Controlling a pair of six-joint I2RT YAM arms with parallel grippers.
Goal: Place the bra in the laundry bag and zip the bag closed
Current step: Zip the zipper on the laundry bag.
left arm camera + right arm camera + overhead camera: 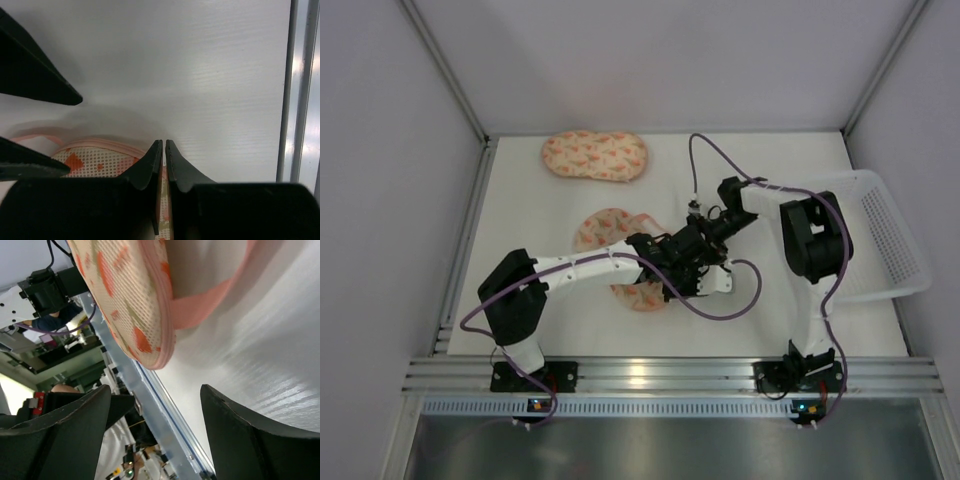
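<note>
The laundry bag [605, 228] is a peach pouch with orange-red print, lying mid-table with my left arm crossing over it. My left gripper [678, 286] is at the bag's near-right end. In the left wrist view it [164, 142] is shut, with a thin strip of the bag's edge between its fingers and the bag's mesh [95, 157] just to its left. My right gripper [694, 256] is close behind it. In the right wrist view it [155, 390] is open and empty, with the raised bag [125, 295] beyond its fingertips. The bra is out of view.
A second, identical patterned pouch [595, 155] lies at the back left. A white mesh basket [885, 240] stands at the right edge, behind the right arm. An aluminium rail [670, 375] runs along the table's near edge, and grey walls enclose the other sides.
</note>
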